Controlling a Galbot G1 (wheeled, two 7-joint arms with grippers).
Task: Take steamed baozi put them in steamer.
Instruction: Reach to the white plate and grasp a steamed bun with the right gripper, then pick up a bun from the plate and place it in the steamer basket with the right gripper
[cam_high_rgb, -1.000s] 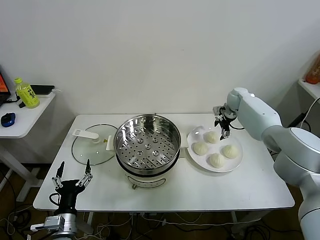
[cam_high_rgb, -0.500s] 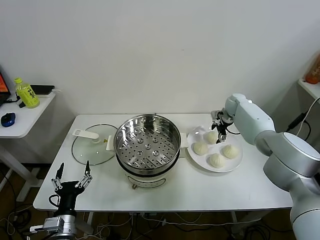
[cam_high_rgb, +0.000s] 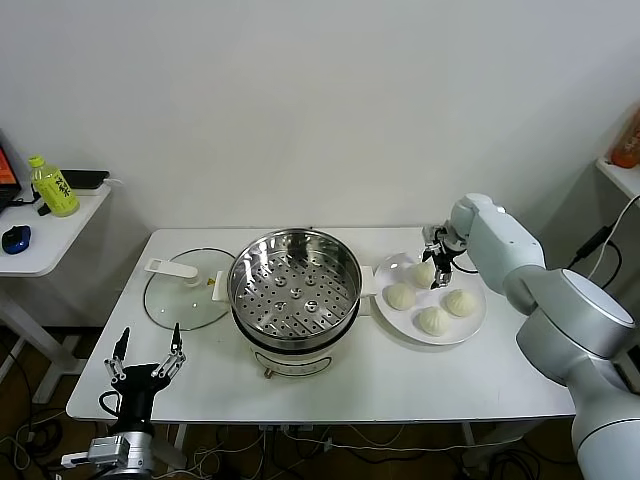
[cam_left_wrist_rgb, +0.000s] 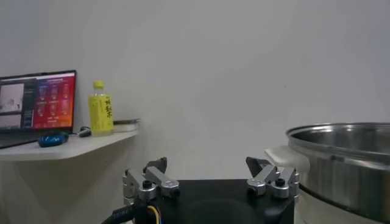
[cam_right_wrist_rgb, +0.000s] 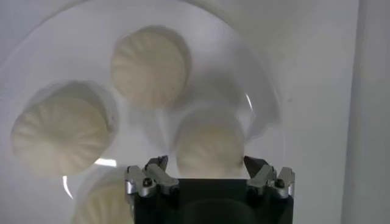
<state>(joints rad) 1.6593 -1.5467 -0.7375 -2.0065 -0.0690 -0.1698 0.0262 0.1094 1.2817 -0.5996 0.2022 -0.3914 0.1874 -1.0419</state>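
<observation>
Several white baozi lie on a white plate (cam_high_rgb: 476, 322) to the right of the steamer (cam_high_rgb: 295, 285), a shiny steel pot whose perforated tray holds nothing. My right gripper (cam_high_rgb: 437, 262) hangs open over the plate's back baozi (cam_high_rgb: 423, 273). In the right wrist view that baozi (cam_right_wrist_rgb: 210, 149) sits between the spread fingers of the gripper (cam_right_wrist_rgb: 207, 163), with three others (cam_right_wrist_rgb: 150, 64) (cam_right_wrist_rgb: 60, 128) farther off. My left gripper (cam_high_rgb: 145, 362) is parked open above the table's front left corner, and the left wrist view shows the same gripper (cam_left_wrist_rgb: 207, 167) beside the steamer wall (cam_left_wrist_rgb: 341, 158).
A round glass lid (cam_high_rgb: 185, 290) with a white handle lies flat to the left of the steamer. A side table (cam_high_rgb: 50, 235) at far left carries a yellow bottle (cam_high_rgb: 53, 186) and a blue mouse. The wall stands close behind the table.
My right gripper has dropped lower and slightly left, closing in over the back baozi on the plate. Its fingers stay open. The left arm has barely moved.
</observation>
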